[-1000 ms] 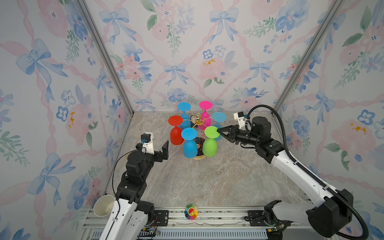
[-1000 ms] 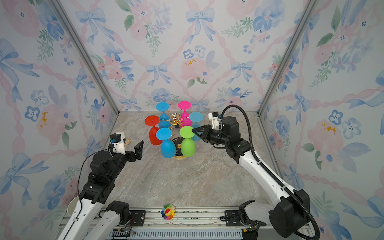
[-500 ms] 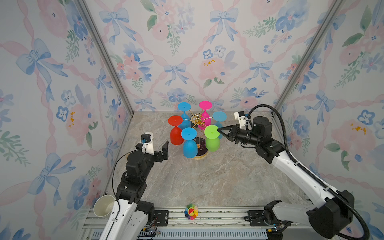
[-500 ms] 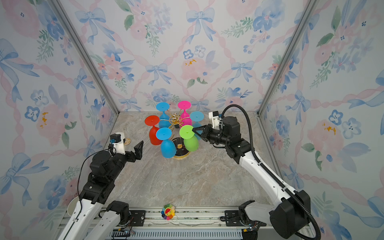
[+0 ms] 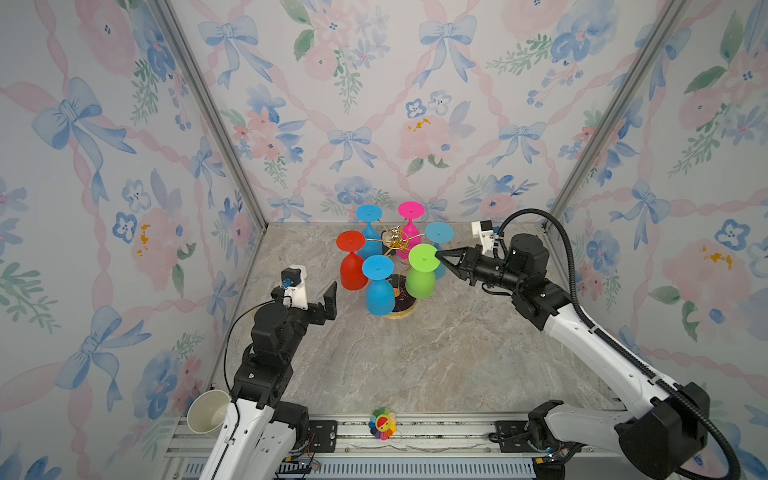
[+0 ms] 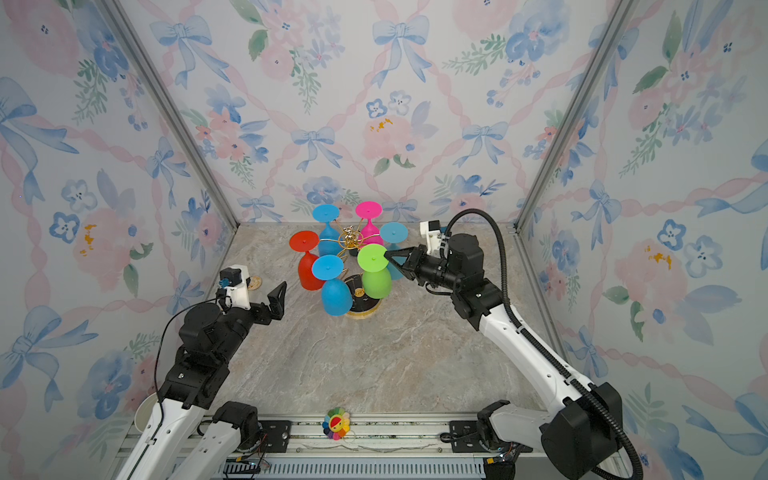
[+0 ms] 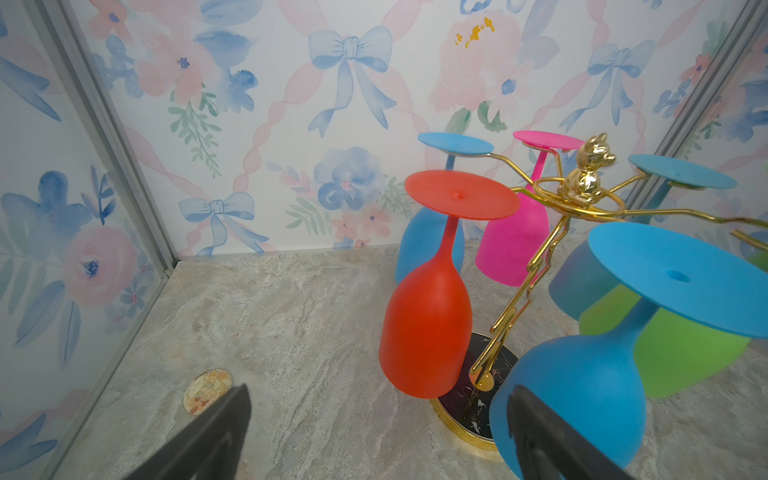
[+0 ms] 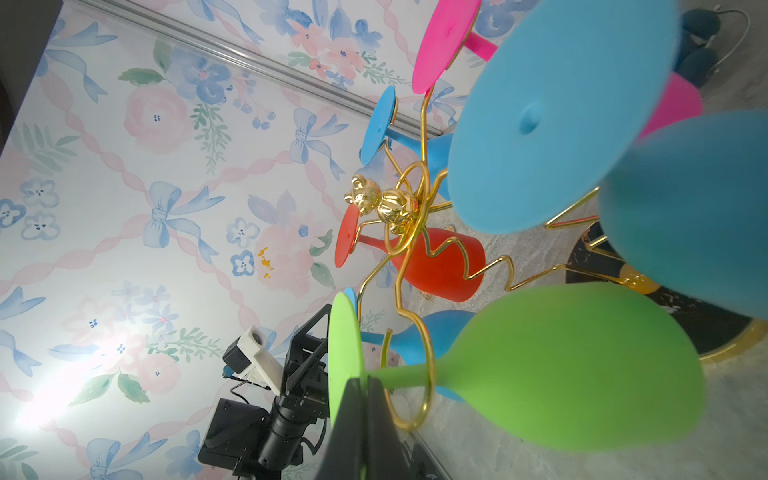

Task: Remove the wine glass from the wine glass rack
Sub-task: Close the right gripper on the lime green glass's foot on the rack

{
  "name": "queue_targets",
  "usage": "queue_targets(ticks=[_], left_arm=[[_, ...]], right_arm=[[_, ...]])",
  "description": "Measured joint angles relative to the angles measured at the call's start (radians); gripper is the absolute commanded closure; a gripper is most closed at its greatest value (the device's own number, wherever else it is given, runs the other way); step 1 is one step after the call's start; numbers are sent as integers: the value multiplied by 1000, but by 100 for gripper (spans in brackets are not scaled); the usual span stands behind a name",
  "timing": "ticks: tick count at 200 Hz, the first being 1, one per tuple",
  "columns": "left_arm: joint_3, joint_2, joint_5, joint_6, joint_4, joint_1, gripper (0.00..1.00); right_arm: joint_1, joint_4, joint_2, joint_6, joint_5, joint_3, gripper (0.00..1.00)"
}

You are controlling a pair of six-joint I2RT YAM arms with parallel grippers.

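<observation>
We pinch the green wine glass (image 5: 420, 284) by its foot with the right gripper (image 5: 439, 258), because it hangs bowl-down on the wine glass rack (image 5: 395, 239), near right. The left gripper (image 5: 316, 297) stands spread.

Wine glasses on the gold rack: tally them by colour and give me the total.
Blue glasses: 3
Red glass: 1
Pink glass: 1
Green glass: 1
Total: 6
</observation>
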Motion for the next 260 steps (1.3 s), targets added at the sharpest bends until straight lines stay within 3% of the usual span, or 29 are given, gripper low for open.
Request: queue_targets(ticks=[260], left_arm=[[-6,-9,0,0,0,6,2]], right_arm=[[33,154,130,91,7,-4,100]])
